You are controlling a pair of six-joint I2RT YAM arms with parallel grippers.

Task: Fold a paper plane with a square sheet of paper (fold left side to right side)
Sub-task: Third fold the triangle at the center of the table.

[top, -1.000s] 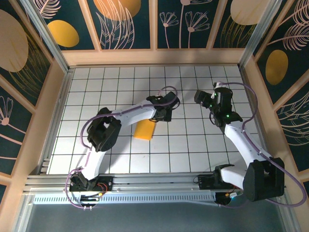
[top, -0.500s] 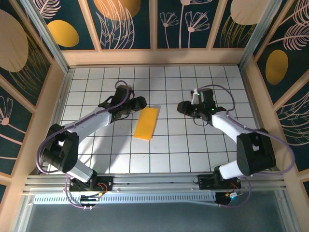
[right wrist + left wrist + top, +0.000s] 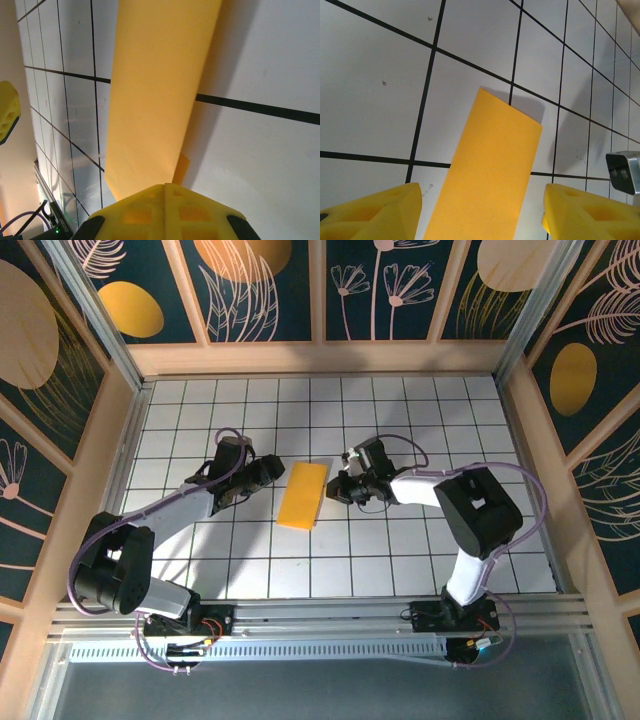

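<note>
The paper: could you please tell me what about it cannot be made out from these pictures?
Left wrist view: the paper's near end is cut off by the bottom edge.
Right wrist view: the shut right gripper covers its near corner, so whether a layer is pinched cannot be told.
Top view: its layers and creases are too small to tell apart.

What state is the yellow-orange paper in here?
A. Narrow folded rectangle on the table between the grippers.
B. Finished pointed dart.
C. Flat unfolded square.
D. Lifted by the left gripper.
A: the square sheet of paper lies as a long rectangle on the grid, left gripper on one side, right gripper on the other.
</note>
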